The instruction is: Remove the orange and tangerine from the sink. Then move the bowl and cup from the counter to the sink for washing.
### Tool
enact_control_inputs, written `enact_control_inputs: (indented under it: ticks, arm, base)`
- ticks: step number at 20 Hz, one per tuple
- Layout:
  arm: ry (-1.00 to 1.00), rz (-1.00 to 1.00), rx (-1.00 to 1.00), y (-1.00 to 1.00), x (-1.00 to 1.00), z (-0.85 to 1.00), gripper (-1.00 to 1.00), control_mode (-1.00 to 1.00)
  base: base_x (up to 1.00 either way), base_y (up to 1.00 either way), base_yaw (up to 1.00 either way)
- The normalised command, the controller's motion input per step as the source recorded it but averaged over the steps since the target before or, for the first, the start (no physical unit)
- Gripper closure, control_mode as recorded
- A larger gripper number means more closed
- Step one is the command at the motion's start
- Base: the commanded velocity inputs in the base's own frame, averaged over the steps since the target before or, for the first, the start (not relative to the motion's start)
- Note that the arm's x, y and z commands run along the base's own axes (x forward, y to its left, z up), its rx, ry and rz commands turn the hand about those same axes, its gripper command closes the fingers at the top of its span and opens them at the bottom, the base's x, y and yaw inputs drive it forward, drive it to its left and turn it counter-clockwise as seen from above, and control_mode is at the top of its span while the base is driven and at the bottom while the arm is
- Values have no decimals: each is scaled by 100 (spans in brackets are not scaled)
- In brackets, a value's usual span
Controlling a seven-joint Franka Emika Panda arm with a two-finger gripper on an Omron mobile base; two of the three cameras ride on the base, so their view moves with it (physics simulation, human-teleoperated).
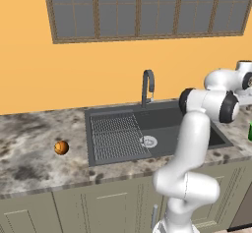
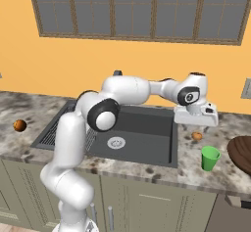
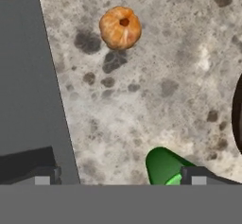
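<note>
The orange (image 1: pixel 61 147) (image 2: pixel 19 125) lies on the counter left of the sink (image 1: pixel 162 129) (image 2: pixel 142 143). On the counter right of the sink rests the tangerine (image 2: pixel 197 136) (image 3: pixel 120 27), a little beyond the green cup (image 2: pixel 210 158) (image 3: pixel 165 166). The reddish-brown bowl (image 2: pixel 241 152) (image 3: pixel 237 114) sits at the far right, cut by the frame edge. My gripper (image 2: pixel 196 124) (image 3: pixel 123 178) hangs open above the counter between the tangerine and the cup, pointing down, with nothing held. The sink basin holds no fruit.
A curved dark faucet (image 1: pixel 147 86) stands behind the sink, and a ribbed draining grid (image 1: pixel 118 136) fills its left half. My arm reaches across the basin to the right. Marbled counter (image 3: pixel 156 90) stretches on both sides, under a window on the orange wall.
</note>
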Motion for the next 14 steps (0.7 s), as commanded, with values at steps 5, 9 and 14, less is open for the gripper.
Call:
enact_control_inputs:
  ticks: [5,9,14]
  arm:
    - [0,6,0,12,-22,3,-100,-100]
    - [-1,1,2,4,-21,3,-100,-100]
    - [-5,1,0,0,-24,5,-100,-100]
  base:
    - [0,0,0]
    - [0,0,0]
    - [0,0,0]
